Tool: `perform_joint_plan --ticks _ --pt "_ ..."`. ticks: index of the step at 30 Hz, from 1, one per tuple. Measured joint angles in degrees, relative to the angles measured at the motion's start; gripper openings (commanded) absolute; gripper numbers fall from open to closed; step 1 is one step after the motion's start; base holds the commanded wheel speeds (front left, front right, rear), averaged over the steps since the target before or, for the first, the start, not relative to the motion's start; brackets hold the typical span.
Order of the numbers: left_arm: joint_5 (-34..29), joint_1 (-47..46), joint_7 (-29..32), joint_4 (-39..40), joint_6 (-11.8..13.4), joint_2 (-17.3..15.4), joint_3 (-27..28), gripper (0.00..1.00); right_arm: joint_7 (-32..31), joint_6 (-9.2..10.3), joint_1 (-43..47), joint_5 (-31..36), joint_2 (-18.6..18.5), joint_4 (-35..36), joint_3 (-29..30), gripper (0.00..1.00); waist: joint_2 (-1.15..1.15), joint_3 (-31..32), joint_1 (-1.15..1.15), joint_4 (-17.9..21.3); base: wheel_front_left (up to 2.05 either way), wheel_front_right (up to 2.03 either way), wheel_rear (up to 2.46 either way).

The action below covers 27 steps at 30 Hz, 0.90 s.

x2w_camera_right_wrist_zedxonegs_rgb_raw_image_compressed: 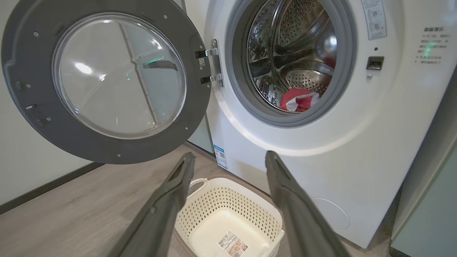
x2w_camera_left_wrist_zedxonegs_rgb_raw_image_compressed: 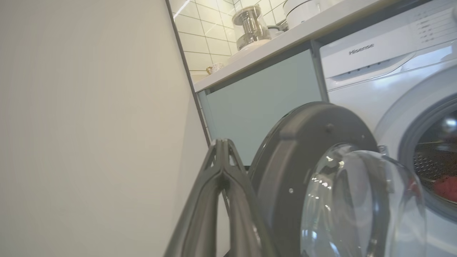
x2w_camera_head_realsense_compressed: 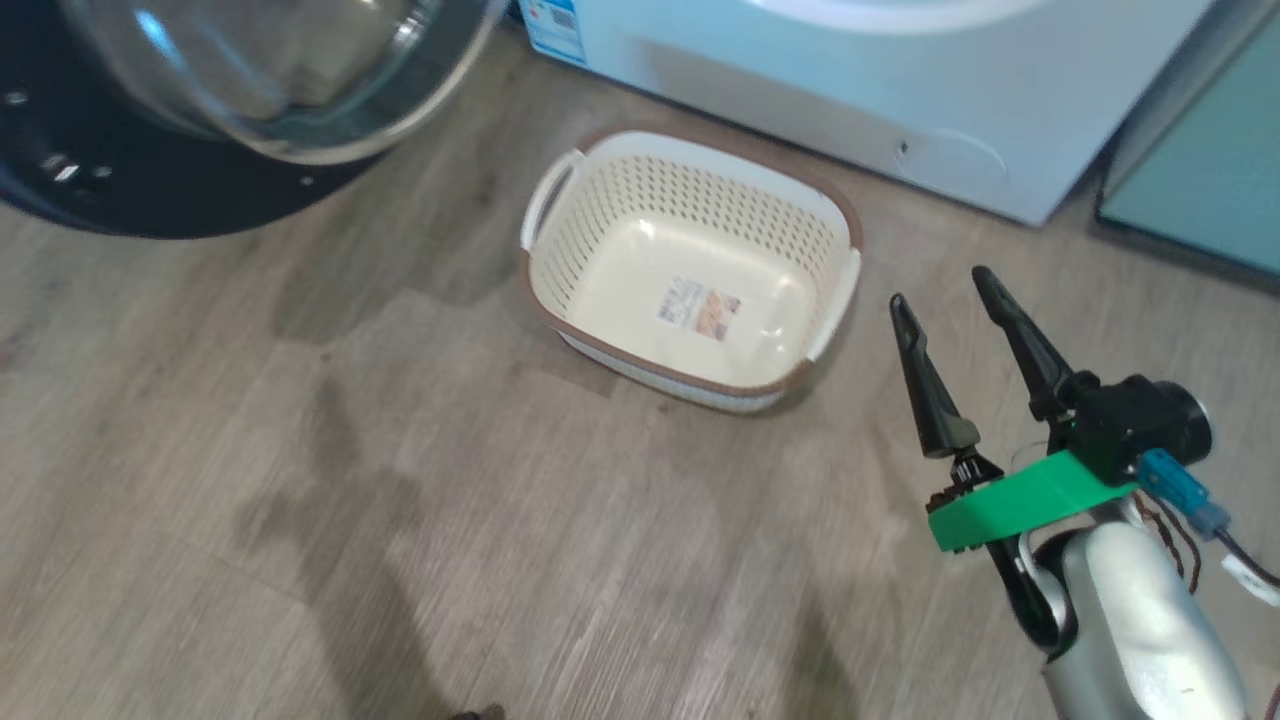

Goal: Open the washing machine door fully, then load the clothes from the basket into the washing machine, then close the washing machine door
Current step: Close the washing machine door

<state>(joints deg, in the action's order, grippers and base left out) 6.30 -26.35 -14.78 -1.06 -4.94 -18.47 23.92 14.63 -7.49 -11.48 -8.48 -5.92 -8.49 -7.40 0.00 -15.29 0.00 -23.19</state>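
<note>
Holding nothing in the right end effector [x2w_camera_head_realsense_compressed: 940,286], fingers spread wide, poised in front of the washing machine [x2w_camera_right_wrist_zedxonegs_rgb_raw_image_compressed: 375,125] and near the basket [x2w_camera_head_realsense_compressed: 700,195]. Keeping the left end effector [x2w_camera_left_wrist_zedxonegs_rgb_raw_image_compressed: 222,142] pressed together on nothing, just beside the washing machine door [x2w_camera_right_wrist_zedxonegs_rgb_raw_image_compressed: 107,78]; cannot tell whether touching it. Seeing the basket empty on the floor just before the washing machine, the clothes [x2w_camera_right_wrist_zedxonegs_rgb_raw_image_compressed: 298,100] lying inside the washing machine's drum [x2w_camera_right_wrist_zedxonegs_rgb_raw_image_compressed: 292,43], the door swung wide at the washing machine's hinge side. Judging opening and loading done; leaving only the closing of the door.
</note>
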Motion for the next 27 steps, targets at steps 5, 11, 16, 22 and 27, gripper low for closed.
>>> perform_joint_plan --ticks 5,11,16,22,27 --pt "-0.89 -8.62 0.01 -11.93 -0.44 -7.47 4.11 0.0 0.0 0.0 -1.47 0.01 -1.15 0.2 -0.35 1.0 0.0 -3.48 0.0 3.41 0.0 0.0 0.0" --pt "6.32 -19.29 0.01 -32.17 -1.54 -13.01 9.48 0.0 0.0 0.0 -2.37 0.35 -1.43 0.36 -0.53 1.0 0.0 -6.19 0.0 7.87 0.0 0.0 0.0" --pt "15.32 -26.64 3.02 -49.37 -0.57 -16.11 18.91 0.0 0.0 0.0 -2.47 0.33 -1.35 0.29 -0.81 1.0 0.0 -6.97 0.0 11.01 0.0 0.0 0.0" --pt "26.99 -33.14 13.65 -63.77 -0.43 -18.56 28.64 0.0 0.0 0.0 -2.44 0.26 -0.94 0.26 -0.96 1.0 0.0 -5.97 0.0 12.73 0.0 0.0 0.0" --pt "32.0 -36.06 20.97 -69.36 -1.02 -19.26 31.84 0.0 0.0 0.0 -2.4 0.26 -0.74 0.25 -0.97 1.0 0.0 -5.2 0.0 13.14 0.0 0.0 0.0"
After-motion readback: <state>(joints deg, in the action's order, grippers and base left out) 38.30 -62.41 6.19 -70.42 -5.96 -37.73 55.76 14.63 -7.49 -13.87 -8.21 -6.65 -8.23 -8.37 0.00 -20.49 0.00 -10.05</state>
